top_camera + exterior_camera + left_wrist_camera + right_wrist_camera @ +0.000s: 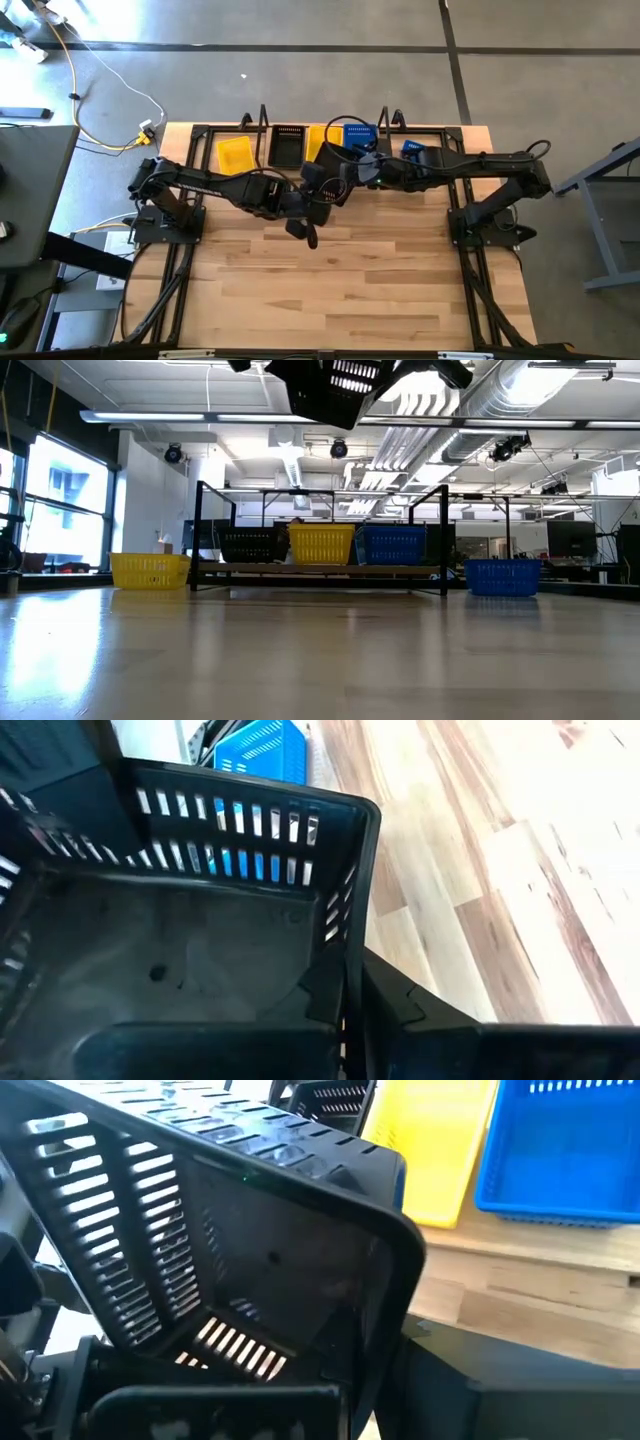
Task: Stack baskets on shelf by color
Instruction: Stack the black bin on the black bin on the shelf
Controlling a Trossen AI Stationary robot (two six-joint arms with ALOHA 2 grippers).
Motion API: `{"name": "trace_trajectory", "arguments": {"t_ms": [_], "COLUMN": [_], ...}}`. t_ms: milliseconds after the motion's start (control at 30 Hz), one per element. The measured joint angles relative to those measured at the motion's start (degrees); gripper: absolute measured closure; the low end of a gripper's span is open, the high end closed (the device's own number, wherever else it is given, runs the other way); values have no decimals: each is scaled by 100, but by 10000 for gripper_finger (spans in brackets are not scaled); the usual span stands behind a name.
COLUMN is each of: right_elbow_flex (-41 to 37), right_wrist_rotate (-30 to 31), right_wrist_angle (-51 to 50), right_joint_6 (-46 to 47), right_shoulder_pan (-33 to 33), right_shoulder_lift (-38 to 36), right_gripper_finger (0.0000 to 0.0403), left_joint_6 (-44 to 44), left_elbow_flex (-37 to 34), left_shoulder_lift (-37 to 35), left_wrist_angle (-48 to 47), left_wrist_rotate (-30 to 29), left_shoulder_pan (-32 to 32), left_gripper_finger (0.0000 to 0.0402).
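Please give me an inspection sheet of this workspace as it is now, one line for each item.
Surface: wooden tabletop.
Job's things: shelf holds black basket, yellow basket, blue basket; second yellow basket on the table left of it, second blue basket right; lifted black basket above the table.
Clutter: nothing seen.
End effectors: left end effector and right end effector both shut on the lifted black basket.
Cables: floor cables left of the table.
Surroundings: hall, ceiling ducts.
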Motion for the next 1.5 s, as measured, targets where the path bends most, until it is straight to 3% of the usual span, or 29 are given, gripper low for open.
{"name": "trace_trajectory", "arguments": {"t_ms": [200, 467, 733, 1067, 1300, 1500], "right_elbow_flex": [0, 4, 7, 7, 7, 7], "right_wrist_rotate": [64, 64, 78, 83, 80, -5], "right_wrist_angle": [-19, -192, -151, -131, -129, -132], "right_joint_6": [-276, -610, -1437, -2600, -3063, -3424], "right_shoulder_pan": [-23, -300, -749, -1253, -1504, -1609], "right_shoulder_lift": [0, -26, -454, -1086, -1317, -1322], "right_gripper_finger": [388, 295, 232, 224, 224, 224], "left_joint_6": [-19, -132, -614, -1033, -808, -447], "left_elbow_flex": [0, 0, 0, -77, -736, -1532], "left_shoulder_lift": [0, -4, -7, -283, -906, -1598], "left_wrist_angle": [0, -233, -510, -627, -345, 329], "left_wrist_rotate": [54, 107, 753, 1330, 1592, 2336], "left_shoulder_pan": [4, 53, 623, 1441, 1915, 2436], "left_gripper_finger": [400, 401, 401, 401, 401, 401]}}
